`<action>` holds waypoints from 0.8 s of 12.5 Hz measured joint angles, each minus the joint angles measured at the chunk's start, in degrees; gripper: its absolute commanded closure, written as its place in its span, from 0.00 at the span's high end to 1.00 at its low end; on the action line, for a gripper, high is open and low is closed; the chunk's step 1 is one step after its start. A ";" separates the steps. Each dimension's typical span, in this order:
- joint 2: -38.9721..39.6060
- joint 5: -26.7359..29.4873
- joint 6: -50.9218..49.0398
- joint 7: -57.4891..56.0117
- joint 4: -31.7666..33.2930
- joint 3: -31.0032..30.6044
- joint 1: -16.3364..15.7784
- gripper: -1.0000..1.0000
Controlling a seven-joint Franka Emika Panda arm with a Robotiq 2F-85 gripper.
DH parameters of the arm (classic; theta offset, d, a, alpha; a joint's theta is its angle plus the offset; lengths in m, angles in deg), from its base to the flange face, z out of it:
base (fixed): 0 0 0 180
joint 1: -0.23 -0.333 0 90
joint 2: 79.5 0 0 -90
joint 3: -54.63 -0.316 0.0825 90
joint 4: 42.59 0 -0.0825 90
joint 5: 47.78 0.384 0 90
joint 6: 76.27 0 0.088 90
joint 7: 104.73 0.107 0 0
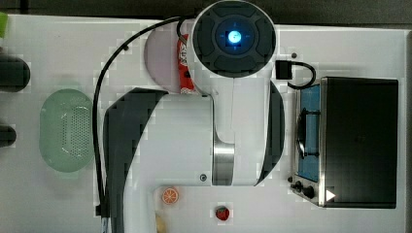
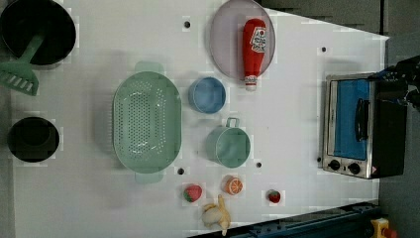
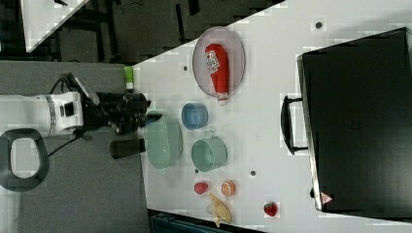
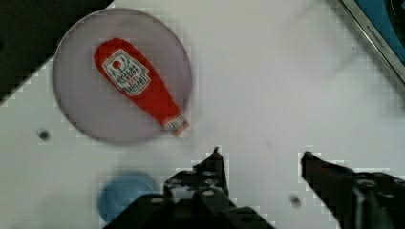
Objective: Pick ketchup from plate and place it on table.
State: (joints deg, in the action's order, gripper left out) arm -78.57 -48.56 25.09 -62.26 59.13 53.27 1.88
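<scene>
The ketchup is a red bottle with a white label. It lies flat on the pale lilac plate, with its cap end reaching the plate's rim. In the wrist view my gripper hangs open above the bare white table, well apart from the bottle, with nothing between its fingers. The left view shows the ketchup on the plate, and so does the right view, with ketchup on plate. In the top view the arm covers part of the plate and ketchup.
A blue bowl, a mint cup and a perforated green basket stand near the plate. A toaster oven sits at the left view's right. Toy fruits lie along the front edge. Black pots stand at the left view's left.
</scene>
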 measured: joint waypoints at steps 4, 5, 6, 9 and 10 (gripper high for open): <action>-11.47 1.33 -10.34 0.83 5.65 -3.47 4.69 1.00; -13.22 1.33 -10.04 0.83 4.87 -3.45 5.00 1.00; -13.93 1.33 -9.28 0.83 3.47 -3.52 5.29 1.00; -11.84 1.84 -6.60 0.75 1.90 -3.72 5.04 1.00; -9.78 2.34 -5.68 0.44 1.79 -4.07 5.03 1.00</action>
State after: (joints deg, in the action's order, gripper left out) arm -88.35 -46.22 19.41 -61.82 60.92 49.20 6.91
